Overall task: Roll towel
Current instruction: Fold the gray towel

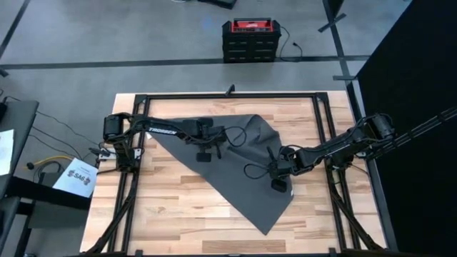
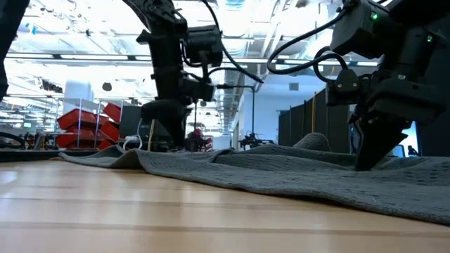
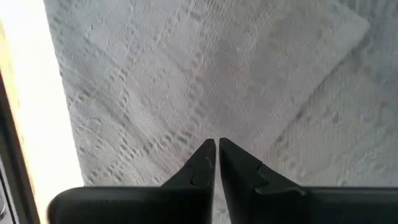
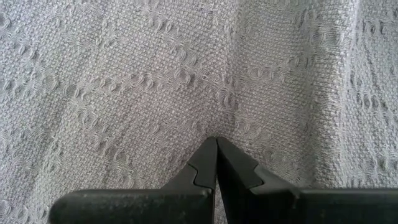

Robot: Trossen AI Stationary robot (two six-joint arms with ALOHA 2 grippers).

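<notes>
We note the towel (image 1: pixel 228 160) lies diagonally, far-left to near-right of the tabletop (image 1: pixel 164 207); both hands are clenched, the left hand (image 1: pixel 214 145) hovering above it and the right hand (image 1: pixel 275 171) pressing on it.

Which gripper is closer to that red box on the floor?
Left. The left gripper hovers over the towel's far part, toward the red box; the right gripper is nearer the front.

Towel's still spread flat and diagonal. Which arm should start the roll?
Probably the left. The left gripper sits shut over the towel close to its folded far corner and edge, a natural starting line. The right gripper, also shut, is over the cloth's right side, near its right edge.
</notes>
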